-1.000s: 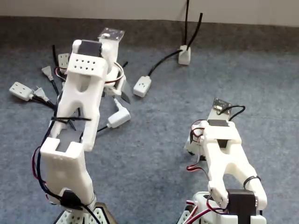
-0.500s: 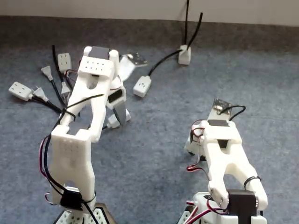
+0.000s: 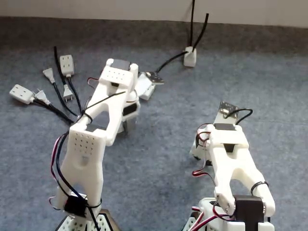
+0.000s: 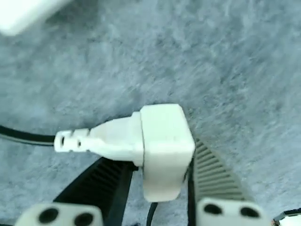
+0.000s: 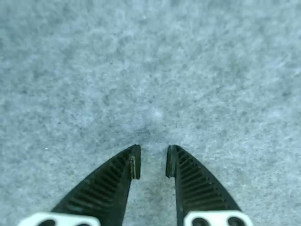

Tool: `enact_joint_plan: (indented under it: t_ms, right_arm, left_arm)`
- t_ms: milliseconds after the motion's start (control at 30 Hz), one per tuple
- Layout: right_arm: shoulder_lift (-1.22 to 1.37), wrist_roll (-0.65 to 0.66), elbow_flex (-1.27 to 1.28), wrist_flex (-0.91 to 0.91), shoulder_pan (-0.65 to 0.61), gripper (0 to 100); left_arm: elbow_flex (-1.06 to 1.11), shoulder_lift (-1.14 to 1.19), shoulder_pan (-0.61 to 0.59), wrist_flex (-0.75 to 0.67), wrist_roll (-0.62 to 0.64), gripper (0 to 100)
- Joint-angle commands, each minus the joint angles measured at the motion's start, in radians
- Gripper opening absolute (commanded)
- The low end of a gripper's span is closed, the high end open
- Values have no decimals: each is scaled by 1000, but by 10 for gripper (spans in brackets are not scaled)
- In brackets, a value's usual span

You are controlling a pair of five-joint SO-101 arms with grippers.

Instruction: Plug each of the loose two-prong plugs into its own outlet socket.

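From here I see a grey, fuzzy mat (image 3: 163, 149) covering the whole work surface, evenly flecked. Both wrist cameras show me the same nap close up. Along the far edge runs a darker band (image 3: 269, 33), with a pale wall (image 3: 120, 8) behind it.

saw a white angled plug (image 4: 160, 141) clamped between the fingers of the left gripper (image 4: 162, 165), blocky body upright, strain relief jutting sideways into a black cord. counted three small white plugs on black cords at the far left: first plug (image 3: 48, 73), second plug (image 3: 68, 91), third plug (image 3: 41, 97) touching the left socket block (image 3: 20, 93). noted a rear socket block (image 3: 66, 64) just behind them, a middle socket block (image 3: 147, 92) partly hidden, and a back block (image 3: 190, 57) on black cords.
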Motion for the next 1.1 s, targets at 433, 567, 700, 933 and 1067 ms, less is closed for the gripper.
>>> enact_joint_plan:
  t_ms: [433, 567, 700, 933, 1067]
  right_arm:
    - [-4, -3, -1, -12, 12, 101]
    - [-4, -3, -1, -12, 12, 101]
    - [-4, -3, -1, -12, 12, 101]
    - [-4, -3, -1, -12, 12, 101]
    - [-4, -3, -1, -12, 12, 101]
  left_arm:
    - [-843, -8, 85, -203, -8, 6]
    - [-771, -7, 79, -423, -5, 6]
    - [-651, -7, 68, -686, -3, 6]
    - [-389, -5, 58, -1096, -8, 7]
    - [-289, 39, 27, -1237, -9, 7]
